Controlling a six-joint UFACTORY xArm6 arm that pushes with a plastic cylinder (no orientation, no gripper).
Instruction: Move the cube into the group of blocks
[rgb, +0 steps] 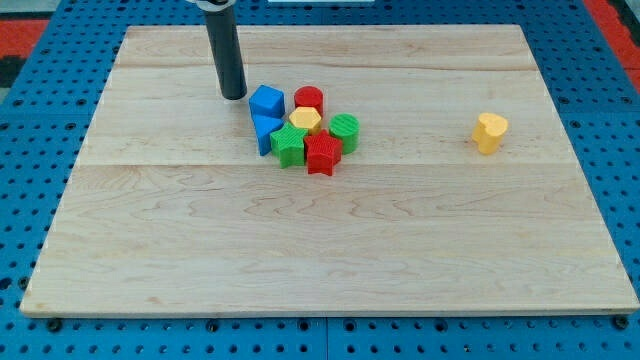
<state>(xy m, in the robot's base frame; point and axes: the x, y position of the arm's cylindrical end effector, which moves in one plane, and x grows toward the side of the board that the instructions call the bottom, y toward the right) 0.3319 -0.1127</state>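
On the pale wooden board (330, 250), which lies on a blue pegboard surface (30, 180), seven small blocks sit bunched together left of centre, w/ an eighth off alone. No containers anywhere; everything rests straight on the wood.

At the cluster's upper-left corner is the blue plastic cube (266, 101), touching the rest of the group. Just below it, twd the view's bottom, is a blue wedge-like block (265, 131), shape approx only. Right of the blue cube is a red cylinder (309, 99), and below that a yellow hexagonal block (305, 121) in the middle of the bunch. A green cylinder (345, 129) sits at the group's right edge. Along the lower edge are a green star-like block (288, 146) and a red star-like block (322, 153), side by side & touching.

Well apart, twd the view's right, a yellow block (489, 132) stands by itself; exact shape hard to tell.

My tip (233, 95) is the lower end of a straight dark rod, no fingers to open or close, holding nothing. It rests on the board just left of the blue cube, very close; cannot tell if it actually touches.
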